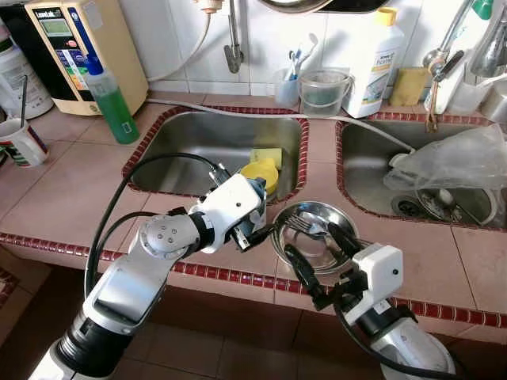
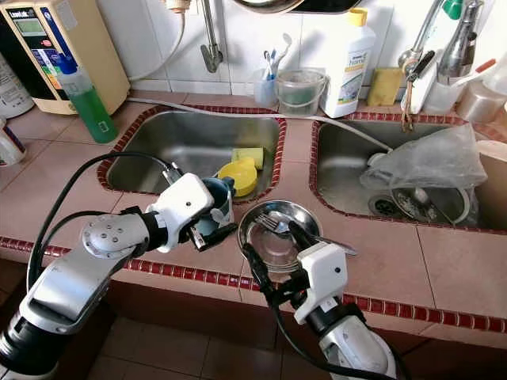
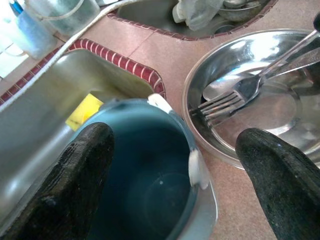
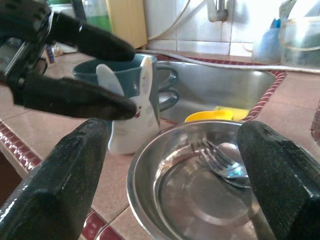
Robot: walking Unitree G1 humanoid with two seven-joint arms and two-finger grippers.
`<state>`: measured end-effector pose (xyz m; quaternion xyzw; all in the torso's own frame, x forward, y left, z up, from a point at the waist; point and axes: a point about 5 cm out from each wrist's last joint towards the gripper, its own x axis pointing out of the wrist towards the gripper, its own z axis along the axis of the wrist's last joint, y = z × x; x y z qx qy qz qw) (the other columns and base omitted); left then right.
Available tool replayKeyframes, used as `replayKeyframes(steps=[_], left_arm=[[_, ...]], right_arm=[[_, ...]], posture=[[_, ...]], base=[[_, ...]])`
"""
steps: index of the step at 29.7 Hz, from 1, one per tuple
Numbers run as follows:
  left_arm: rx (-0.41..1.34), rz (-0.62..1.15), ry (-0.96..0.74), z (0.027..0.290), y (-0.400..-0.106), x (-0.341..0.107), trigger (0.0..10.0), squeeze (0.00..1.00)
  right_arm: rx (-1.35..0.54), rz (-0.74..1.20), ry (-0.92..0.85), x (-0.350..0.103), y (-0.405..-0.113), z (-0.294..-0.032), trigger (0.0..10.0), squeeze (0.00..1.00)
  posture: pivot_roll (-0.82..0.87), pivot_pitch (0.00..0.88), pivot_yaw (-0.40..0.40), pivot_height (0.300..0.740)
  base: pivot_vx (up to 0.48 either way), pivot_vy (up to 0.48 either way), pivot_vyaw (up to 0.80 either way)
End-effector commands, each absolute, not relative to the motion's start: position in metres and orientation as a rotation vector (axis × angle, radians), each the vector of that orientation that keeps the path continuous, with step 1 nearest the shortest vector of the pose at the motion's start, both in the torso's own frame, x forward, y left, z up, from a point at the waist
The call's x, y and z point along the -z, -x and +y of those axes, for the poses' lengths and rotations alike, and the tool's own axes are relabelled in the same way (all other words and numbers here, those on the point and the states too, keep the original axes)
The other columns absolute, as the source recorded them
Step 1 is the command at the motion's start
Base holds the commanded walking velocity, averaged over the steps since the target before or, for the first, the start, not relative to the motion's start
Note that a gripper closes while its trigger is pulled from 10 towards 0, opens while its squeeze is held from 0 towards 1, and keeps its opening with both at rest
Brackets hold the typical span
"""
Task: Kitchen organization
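Note:
A blue mug (image 2: 214,207) with a white rabbit figure on its side stands upright on the pink tiled counter, between the left sink and a steel bowl (image 1: 279,237). My left gripper (image 3: 172,137) is open, with one finger on each side of the mug; one finger is by its rim and the other stands apart from it. The bowl holds a fork (image 1: 305,227) and a spoon. My right gripper (image 4: 173,129) is open at the counter's front edge, its fingers spread on either side of the bowl.
The left sink (image 1: 182,138) holds a yellow dish (image 1: 261,170) and a sponge. A plastic bag (image 1: 455,158) lies in the right sink. A green soap bottle (image 1: 115,103), a white cup (image 1: 22,142) and a detergent bottle (image 1: 376,59) stand on the counter.

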<state>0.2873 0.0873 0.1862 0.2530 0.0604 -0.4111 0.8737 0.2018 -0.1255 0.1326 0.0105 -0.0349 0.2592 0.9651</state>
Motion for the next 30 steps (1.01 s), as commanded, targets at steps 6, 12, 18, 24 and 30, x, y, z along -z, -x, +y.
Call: replayKeyframes(steps=[6, 12, 18, 24, 30], left_arm=[[0.869, 0.138, -0.540, 0.092, -0.286, -0.187, 0.0, 0.00], [0.886, 0.151, -0.553, 0.092, -0.285, -0.186, 0.0, 0.00], [0.901, 0.159, -0.577, 0.093, -0.284, -0.186, 0.0, 0.00], [0.927, 0.174, -0.628, 0.093, -0.282, -0.182, 0.0, 0.00], [0.952, 0.189, -0.636, 0.091, -0.281, -0.178, 0.0, 0.00]], right_arm=[[-0.547, -0.077, -0.025, -0.137, -0.199, -0.122, 10.0, 0.00], [-0.546, -0.073, -0.029, -0.137, -0.199, -0.122, 10.0, 0.00], [-0.547, -0.070, -0.030, -0.136, -0.200, -0.121, 10.0, 0.00], [-0.544, -0.071, -0.026, -0.136, -0.200, -0.121, 10.0, 0.00], [-0.534, -0.069, -0.021, -0.136, -0.200, -0.123, 10.0, 0.00]], posture=[[-0.14, 0.093, 0.106, 0.740], [-0.14, 0.091, 0.107, 0.740], [-0.14, 0.084, 0.111, 0.740], [-0.14, 0.078, 0.116, 0.740], [-0.15, 0.075, 0.118, 0.740]], base=[[0.000, 0.000, 0.00], [0.000, 0.000, 0.00], [0.000, 0.000, 0.00], [0.000, 0.000, 0.00], [0.000, 0.000, 0.00]])
